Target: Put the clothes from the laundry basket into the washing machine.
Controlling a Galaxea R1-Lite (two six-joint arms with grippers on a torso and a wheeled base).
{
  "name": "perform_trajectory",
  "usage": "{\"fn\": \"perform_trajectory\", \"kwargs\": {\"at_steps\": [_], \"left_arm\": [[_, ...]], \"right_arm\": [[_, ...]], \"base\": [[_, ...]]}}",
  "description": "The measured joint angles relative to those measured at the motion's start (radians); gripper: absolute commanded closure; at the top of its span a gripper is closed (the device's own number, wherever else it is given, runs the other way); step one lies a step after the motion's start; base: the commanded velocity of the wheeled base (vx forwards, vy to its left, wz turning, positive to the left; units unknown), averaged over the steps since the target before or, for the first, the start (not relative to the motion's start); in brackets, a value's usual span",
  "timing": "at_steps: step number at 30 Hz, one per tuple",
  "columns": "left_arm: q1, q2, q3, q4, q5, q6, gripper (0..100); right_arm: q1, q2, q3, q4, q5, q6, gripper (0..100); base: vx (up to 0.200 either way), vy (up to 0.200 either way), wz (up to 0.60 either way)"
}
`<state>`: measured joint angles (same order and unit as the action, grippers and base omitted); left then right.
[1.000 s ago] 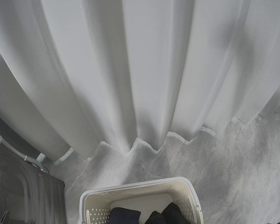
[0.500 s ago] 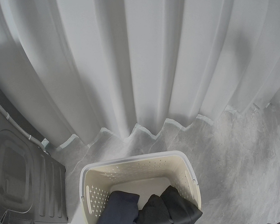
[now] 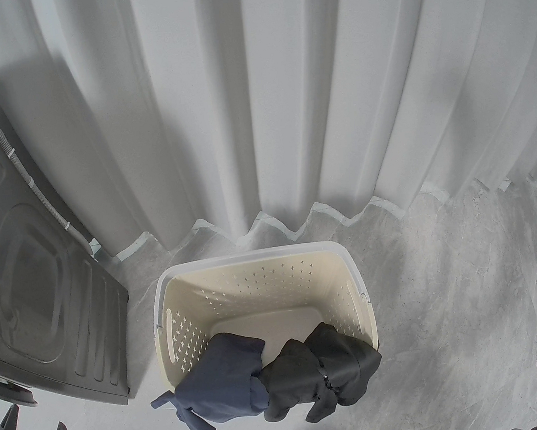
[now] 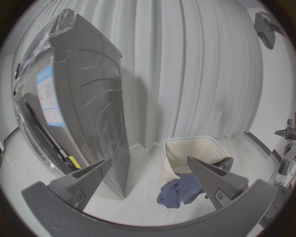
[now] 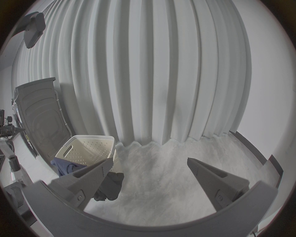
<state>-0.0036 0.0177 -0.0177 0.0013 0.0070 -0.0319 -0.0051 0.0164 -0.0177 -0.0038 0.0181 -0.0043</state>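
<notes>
Grey marbled floor (image 3: 472, 312) runs up to a white pleated curtain (image 3: 270, 99). My left gripper (image 4: 149, 160) hangs low, fingers spread wide with nothing between them; my right gripper (image 5: 150, 160) is spread the same way, also bare. Ahead, between the two, the laundry basket (image 3: 253, 256) stands on the floor, with a navy garment (image 3: 219, 387) and a black garment (image 3: 324, 370) draped over its near rim. The grey washing machine (image 3: 38, 297) stands just beside the basket, on my left.
</notes>
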Motion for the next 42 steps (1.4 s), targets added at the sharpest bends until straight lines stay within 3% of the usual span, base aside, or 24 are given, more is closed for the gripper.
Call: {"fn": "perform_trajectory", "kwargs": {"at_steps": [11, 20, 42], "left_arm": [[0.0, 0.0, 0.0, 0.0, 0.0, 0.001, 0], [-0.001, 0.0, 0.0, 0.0, 0.0, 0.001, 0], [-0.001, 0.0, 0.0, 0.0, 0.0, 0.003, 0]], "right_arm": [[0.0, 0.0, 0.0, 0.0, 0.0, 0.0, 0], [-0.001, 0.0, 0.0, 0.0, 0.0, 0.0, 0], [-0.001, 0.0, 0.0, 0.0, 0.003, 0.0, 0]], "base": [[-0.2, 0.0, 0.0], [0.0, 0.0, 0.0], [0.0, 0.2, 0.0]]}}
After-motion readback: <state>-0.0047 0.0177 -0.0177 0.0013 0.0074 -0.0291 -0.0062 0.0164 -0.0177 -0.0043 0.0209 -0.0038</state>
